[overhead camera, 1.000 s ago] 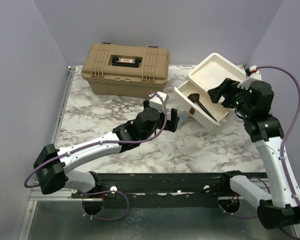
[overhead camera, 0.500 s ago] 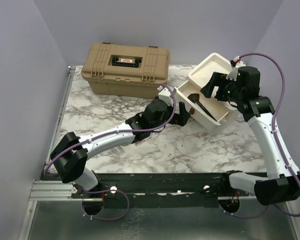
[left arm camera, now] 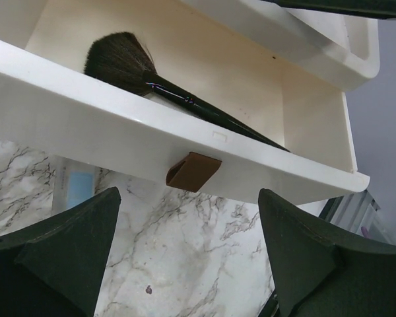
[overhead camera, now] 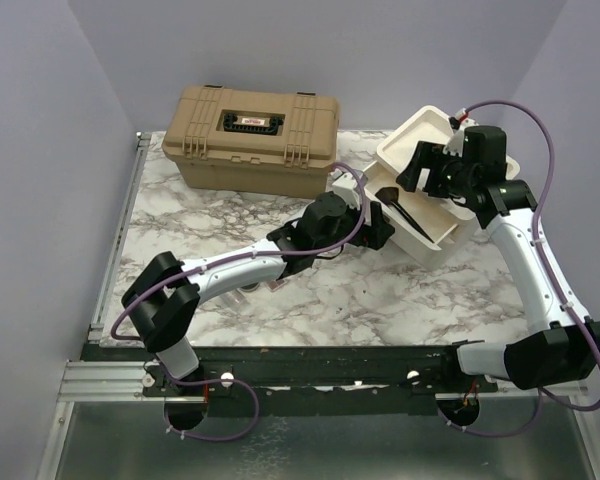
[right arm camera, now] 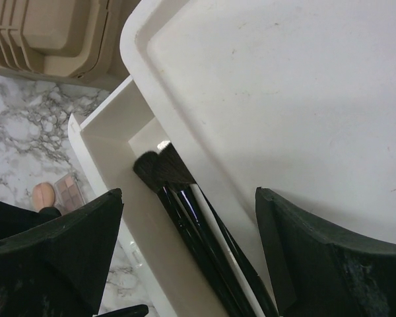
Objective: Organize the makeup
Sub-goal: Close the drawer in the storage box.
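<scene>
The white box point(overhead camera: 432, 140) has its lower drawer point(overhead camera: 412, 222) pulled open. Black brushes point(right arm camera: 185, 218) lie in the drawer with their flared heads at the far end, and a pale slim stick point(right arm camera: 219, 223) lies among them. One brush point(left arm camera: 171, 92) shows in the left wrist view, above the drawer's brown handle point(left arm camera: 193, 172). A tiny light-blue piece point(left arm camera: 79, 188) lies on the table beside the drawer. My left gripper point(overhead camera: 373, 232) is open and empty just in front of the handle. My right gripper point(overhead camera: 421, 170) is open and empty above the box top point(right arm camera: 284, 99). I cannot make out the lavender tube.
The tan latched case point(overhead camera: 250, 135) stands at the back, left of the white box. An eyeshadow palette point(right arm camera: 66, 191) lies on the marble table point(overhead camera: 210, 215) near the drawer's end. Purple walls close in the left, back and right sides.
My left arm has reached right and forward, up to the drawer front. My right gripper has moved left and back, over the white box.
</scene>
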Robot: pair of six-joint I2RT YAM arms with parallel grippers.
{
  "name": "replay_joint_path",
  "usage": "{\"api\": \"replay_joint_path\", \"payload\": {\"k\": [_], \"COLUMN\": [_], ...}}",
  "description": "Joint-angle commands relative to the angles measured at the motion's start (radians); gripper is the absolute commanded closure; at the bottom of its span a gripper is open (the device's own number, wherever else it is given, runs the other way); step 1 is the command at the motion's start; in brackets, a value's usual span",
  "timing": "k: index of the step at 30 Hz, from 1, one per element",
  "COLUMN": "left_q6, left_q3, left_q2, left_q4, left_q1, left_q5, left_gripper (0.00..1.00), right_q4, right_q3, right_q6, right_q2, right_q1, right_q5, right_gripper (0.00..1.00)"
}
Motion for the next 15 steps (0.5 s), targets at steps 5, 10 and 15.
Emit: {"api": "replay_joint_path", "payload": {"k": [5,10,15], "left_q6": [-0.006,0.001,0.002], "left_q3": [0.039,0.050,0.045], "left_q2": [0.046,0.067,0.072], "left_q4": [0.069,0.075,0.086], "left_q1": [0.007,0.009,0.009], "left_q5": [0.076,0.090,0.075], "left_gripper": [0.28,0.47,0.55], "right_q4": [-0.010,-0.007,0.000], "right_q3": [0.003,-0.018,-0.040], "right_q6": [-0.018,-0.015,-0.012], "right_q2": [0.016,0.004,-0.009], "right_q1": [0.000,0.000,0.000], "right_q5": [-0.055,-0.066,-0.081], "right_gripper": [0.13,0.14,0.17]}}
